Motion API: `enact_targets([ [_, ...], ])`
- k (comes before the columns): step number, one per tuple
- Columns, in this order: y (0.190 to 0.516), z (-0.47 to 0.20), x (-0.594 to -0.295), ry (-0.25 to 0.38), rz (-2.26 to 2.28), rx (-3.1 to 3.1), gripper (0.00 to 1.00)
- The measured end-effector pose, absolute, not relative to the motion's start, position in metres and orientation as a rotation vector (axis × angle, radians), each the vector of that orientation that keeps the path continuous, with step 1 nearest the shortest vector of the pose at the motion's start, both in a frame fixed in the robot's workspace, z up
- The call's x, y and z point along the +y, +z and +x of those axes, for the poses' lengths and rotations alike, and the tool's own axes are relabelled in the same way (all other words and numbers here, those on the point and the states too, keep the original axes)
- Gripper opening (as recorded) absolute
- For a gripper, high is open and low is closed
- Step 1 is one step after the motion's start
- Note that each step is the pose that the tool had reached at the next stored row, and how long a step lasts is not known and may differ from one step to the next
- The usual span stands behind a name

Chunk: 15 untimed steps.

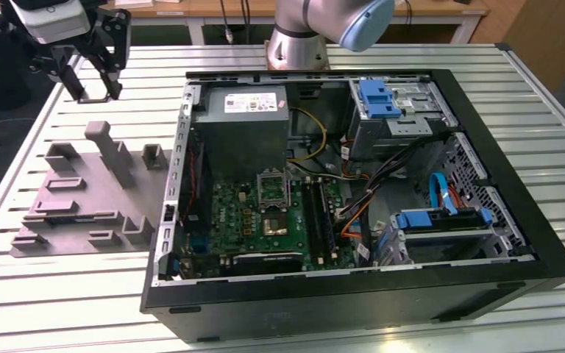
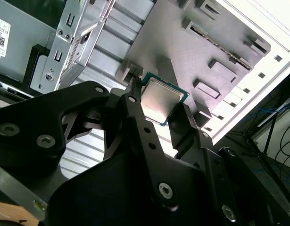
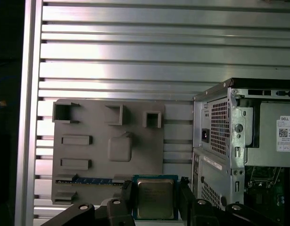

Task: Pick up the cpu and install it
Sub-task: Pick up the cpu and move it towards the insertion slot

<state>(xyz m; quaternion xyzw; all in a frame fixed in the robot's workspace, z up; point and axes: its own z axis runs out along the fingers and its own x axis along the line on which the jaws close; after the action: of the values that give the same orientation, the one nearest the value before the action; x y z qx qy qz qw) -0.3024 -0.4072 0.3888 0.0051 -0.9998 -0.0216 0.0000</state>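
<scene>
Pick-up step: gripper (image 3: 155,192) pinches the cpu (image 3: 155,201) beside the grey parts tray (image 3: 107,141); motherboard socket (image 1: 271,186) lies well apart.

A slatted aluminium table (image 1: 67,294), pale silver with long grooves running across it, takes up most of the exterior frame. An open black computer case (image 1: 361,312) lies on its side over the centre and right, its lower corner reaching close to the table's near edge. Just beside it, at the left of the frame, a flat grey fixture plate (image 1: 76,213) with raised blocks and pockets rests on the slats; the first wrist view shows a narrow strip of bare table between plate and case. At top centre the arm's round base (image 1: 297,53) stands on the table, behind the case
</scene>
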Motion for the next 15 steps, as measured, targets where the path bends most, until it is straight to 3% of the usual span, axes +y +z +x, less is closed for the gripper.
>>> enact_targets([
  [15,0.3888,-0.296,-0.4072,-0.068,0.016,-3.141,0.47],
])
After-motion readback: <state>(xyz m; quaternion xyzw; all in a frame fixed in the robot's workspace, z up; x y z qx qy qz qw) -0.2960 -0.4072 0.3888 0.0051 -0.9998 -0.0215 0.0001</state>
